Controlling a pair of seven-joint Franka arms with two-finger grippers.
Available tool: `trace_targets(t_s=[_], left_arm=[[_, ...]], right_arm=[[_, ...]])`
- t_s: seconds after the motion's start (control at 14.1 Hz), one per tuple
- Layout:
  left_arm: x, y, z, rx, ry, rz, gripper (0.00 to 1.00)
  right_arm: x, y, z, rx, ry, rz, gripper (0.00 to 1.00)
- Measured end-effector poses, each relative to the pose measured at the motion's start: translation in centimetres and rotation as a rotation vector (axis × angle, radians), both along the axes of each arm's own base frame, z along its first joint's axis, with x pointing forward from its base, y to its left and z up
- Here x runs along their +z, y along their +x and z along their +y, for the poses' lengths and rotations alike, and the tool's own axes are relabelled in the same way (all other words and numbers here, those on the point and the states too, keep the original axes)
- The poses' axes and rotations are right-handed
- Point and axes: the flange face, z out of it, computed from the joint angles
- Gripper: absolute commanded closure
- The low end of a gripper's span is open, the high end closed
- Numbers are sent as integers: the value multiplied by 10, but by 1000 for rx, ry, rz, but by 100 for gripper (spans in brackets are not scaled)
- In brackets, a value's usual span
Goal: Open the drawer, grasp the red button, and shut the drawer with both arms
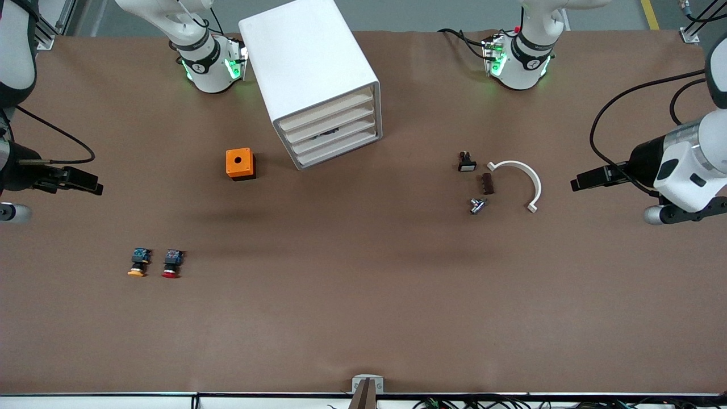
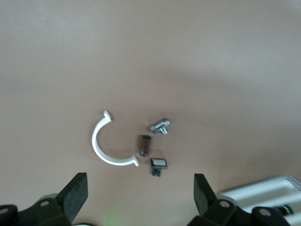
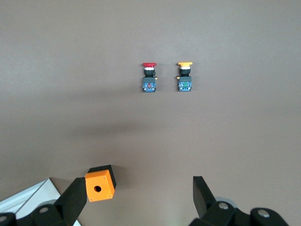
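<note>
Two white arms move at either end of the brown table [image 1: 363,318], neither touching anything. All four trays of the white cabinet [image 1: 309,68] look pushed in, so the drawer [image 1: 335,138] is not yet open; something dark shows in a slot between the lower trays, too small to identify.

The left gripper [image 1: 578,183] moves over bare table at the left arm's end, and its wrist view shows the jaws well apart with nothing between them. The right gripper [image 1: 93,186] moves over the right arm's end, its jaws likewise spread and empty.

The button [image 1: 171,263], red cap and black body, lies on its side on the open table toward the right arm's end, well nearer the camera than the orange box [image 1: 240,163]. Just beside it lies its near twin, the yellow-capped button [image 1: 138,263].

Toward the left arm's end sits a loose cluster: a white curved clip [image 1: 525,182], a white-faced black button [image 1: 467,162], a small brown block [image 1: 488,183] and a small metal fitting [image 1: 477,205].

Risks from here are plain. The cabinet stands at an angle and apparently unanchored, so a pull on one shallow tray could drag the whole unit unless the other arm steadies it. The trays sit tightly stacked, so jaws could hook the wrong one. At the button, a slightly offset descent could seize or knock the yellow one.
</note>
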Motion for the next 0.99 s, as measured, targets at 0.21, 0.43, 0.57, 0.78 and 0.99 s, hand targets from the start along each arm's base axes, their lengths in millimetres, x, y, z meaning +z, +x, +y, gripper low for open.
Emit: trace_targets(t_s=[0.21,0.43,0.57,0.78,0.99], left_arm=[[-21,-10,4,-21,44,-36,1],[-29,-29,29,-56,43,-69,1],[-31,-41,48,-55,41,-89,1],[-34,-48,49,-59,44,-114,0],[-25,-50,42,-71,48,-144,0]], right_arm=[[29,-5,-5,-9,-1,-3,0],[40,-8,-13,-22,-1,-8,0],[39,-12,-18,-29,2,19,0],[43,-23,-19,-28,8,57,0],[50,-34,-18,-21,13,54,0]])
